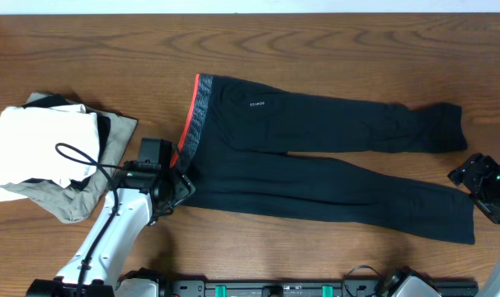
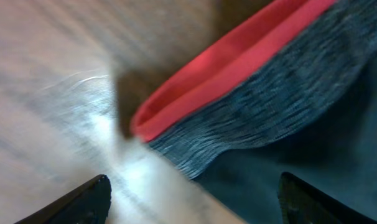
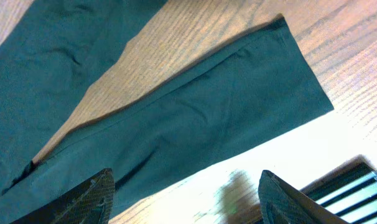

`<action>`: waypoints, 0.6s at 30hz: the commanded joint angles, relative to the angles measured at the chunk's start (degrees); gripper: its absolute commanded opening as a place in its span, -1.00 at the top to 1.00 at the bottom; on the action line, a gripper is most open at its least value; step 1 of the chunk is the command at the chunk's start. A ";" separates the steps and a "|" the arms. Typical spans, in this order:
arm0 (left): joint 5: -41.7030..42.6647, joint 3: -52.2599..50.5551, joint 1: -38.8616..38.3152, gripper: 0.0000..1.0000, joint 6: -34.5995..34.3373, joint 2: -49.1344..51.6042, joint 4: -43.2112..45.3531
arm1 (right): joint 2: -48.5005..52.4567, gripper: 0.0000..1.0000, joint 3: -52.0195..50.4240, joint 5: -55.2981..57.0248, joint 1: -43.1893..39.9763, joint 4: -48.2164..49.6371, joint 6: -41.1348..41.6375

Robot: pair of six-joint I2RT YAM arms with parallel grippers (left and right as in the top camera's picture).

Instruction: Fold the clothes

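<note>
Long black athletic leggings with grey waistband and coral-red trim (image 1: 316,157) lie flat and unfolded across the brown wooden bench (image 1: 332,49), waistband toward its left edge. Left hand (image 2: 191,202), spread, is at the waistband's near corner. Right hand (image 3: 185,202), spread, is beside the near cuff. Both appear staged to pinch opposite ends.

**Sharp overhead, blurred left wrist**

Your overhead view is evenly lit and sharp, with soft shadows. Your left wrist view is smeared with blur, and glare whitens the table (image 2: 107,134) beside the leggings (image 2: 319,162). Your right wrist view is crisper, though bright glare washes out the wood along its lower right.
</note>
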 commanded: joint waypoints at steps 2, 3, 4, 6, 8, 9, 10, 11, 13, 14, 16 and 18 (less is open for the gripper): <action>2.82 -0.98 0.28 -0.61 -0.55 1.16 3.21 | -0.35 -0.42 -0.17 0.90 -0.04 0.04 0.39; 2.82 -1.11 0.28 -0.61 -0.55 1.40 3.74 | -0.35 -0.42 -0.17 0.90 -0.04 0.07 0.50; 2.75 -1.20 0.28 -0.60 -0.55 1.73 4.00 | -0.35 -0.42 -0.17 0.90 -0.04 0.07 0.48; 2.75 -1.20 0.28 -0.60 -0.57 2.64 4.00 | -0.35 -0.42 -0.17 0.92 -0.04 0.02 0.46; 2.75 -1.20 0.28 -0.60 -0.57 3.58 3.93 | -0.35 -0.42 -0.17 0.92 -0.04 0.00 0.44; 2.75 -1.20 0.28 -0.60 -0.57 4.02 3.72 | -0.35 -0.43 -0.17 0.92 -0.04 0.02 0.44; 2.73 -1.20 0.28 -0.60 -0.57 4.44 3.26 | -0.35 -0.43 -0.17 0.94 -0.04 0.04 0.42; 2.73 -1.20 0.28 -0.59 -0.74 4.63 2.86 | -0.35 -0.43 -0.17 1.16 -0.04 0.04 0.42; 2.23 -1.20 0.31 -0.59 -2.69 4.98 1.51 | -0.35 -0.43 -0.17 1.95 -0.02 0.04 0.42; 1.86 -1.20 0.28 -0.59 -3.34 5.05 1.36 | -0.35 -0.43 -0.17 2.10 -0.02 0.07 0.39; 0.22 -1.20 0.28 -0.59 -5.60 5.22 1.62 | -0.35 -0.43 -0.17 2.16 -0.02 0.07 0.42; -0.59 -1.22 0.28 -0.59 -5.99 5.44 2.51 | -0.35 -0.44 -0.17 2.19 -0.02 0.20 0.42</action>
